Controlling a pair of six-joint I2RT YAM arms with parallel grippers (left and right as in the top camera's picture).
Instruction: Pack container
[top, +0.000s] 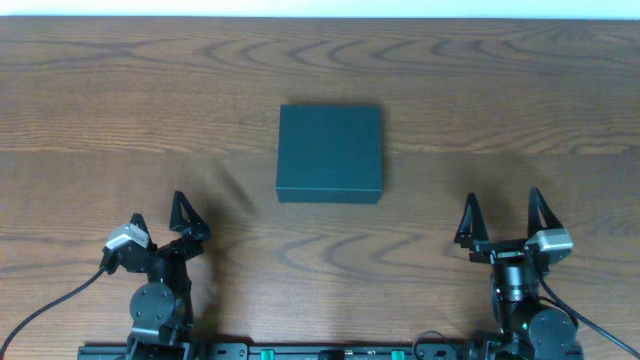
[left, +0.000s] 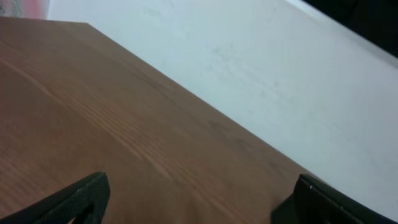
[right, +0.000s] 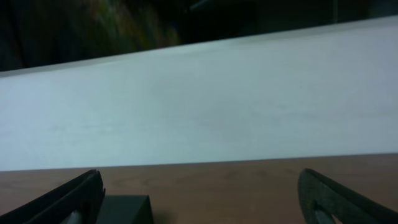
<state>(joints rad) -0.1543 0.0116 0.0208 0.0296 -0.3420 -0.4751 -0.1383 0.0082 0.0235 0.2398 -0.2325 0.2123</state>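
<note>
Container (top: 330, 153) lies closed, well apart from left tool (top: 160, 214), right tool (top: 502, 212).

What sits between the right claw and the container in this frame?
Nothing: the overhead view shows only bare wooden table between the open right claw and the container.

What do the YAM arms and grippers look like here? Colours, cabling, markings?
Both arms are matte black. The left gripper and right gripper each have two black, tapered, pointed fingers. A light grey module sits at each wrist. A black cable trails from each base. No markings are legible.
</note>
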